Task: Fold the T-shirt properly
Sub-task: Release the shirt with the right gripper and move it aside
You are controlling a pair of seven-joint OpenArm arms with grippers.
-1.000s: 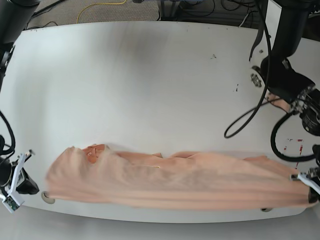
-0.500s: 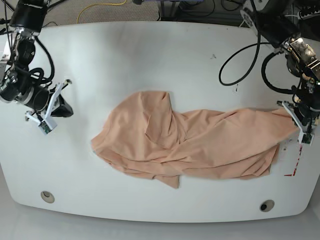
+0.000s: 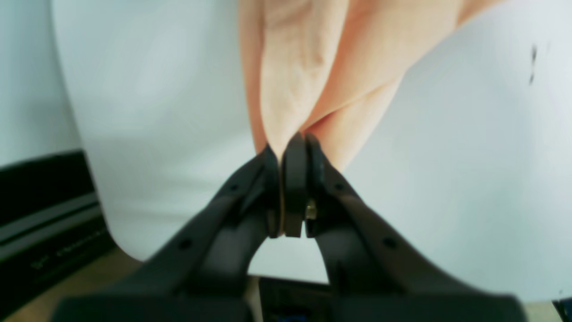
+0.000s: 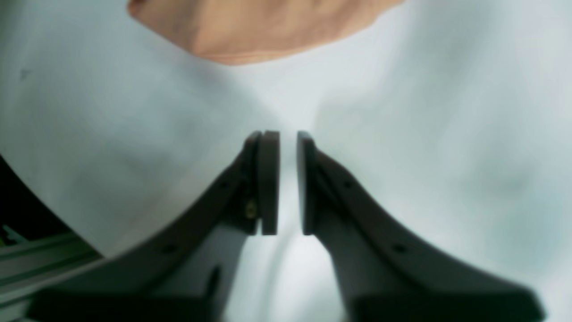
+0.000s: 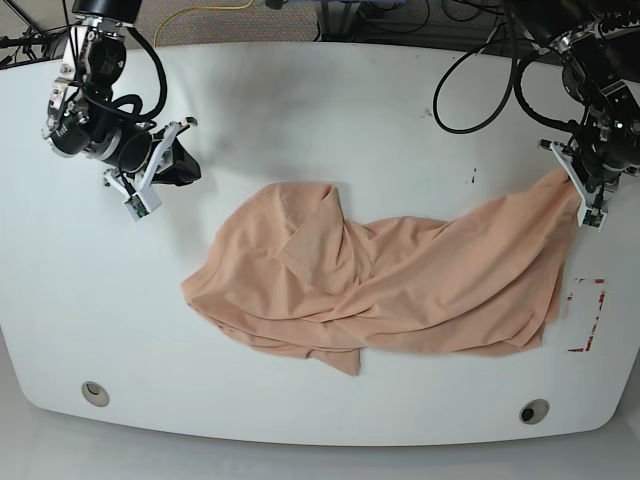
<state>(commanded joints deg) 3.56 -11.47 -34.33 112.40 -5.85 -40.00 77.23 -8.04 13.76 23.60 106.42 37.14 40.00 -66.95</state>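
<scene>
The peach-pink T-shirt lies crumpled in the middle of the white table, with its print hidden. My left gripper is on the base view's right, shut on the shirt's right edge and holding it slightly raised. In the left wrist view the jaws pinch a fold of the cloth. My right gripper hovers to the left of the shirt, apart from it. In the right wrist view its jaws stand a narrow gap apart with nothing between them, and the shirt's edge lies ahead.
Red tape corner marks sit on the table at the right, next to the shirt. Two round holes lie near the front edge. Black cables hang over the back right corner.
The left gripper has moved toward the back of the table, pulling the shirt's right edge with it. The empty right gripper has moved back and to the right, toward the shirt.
</scene>
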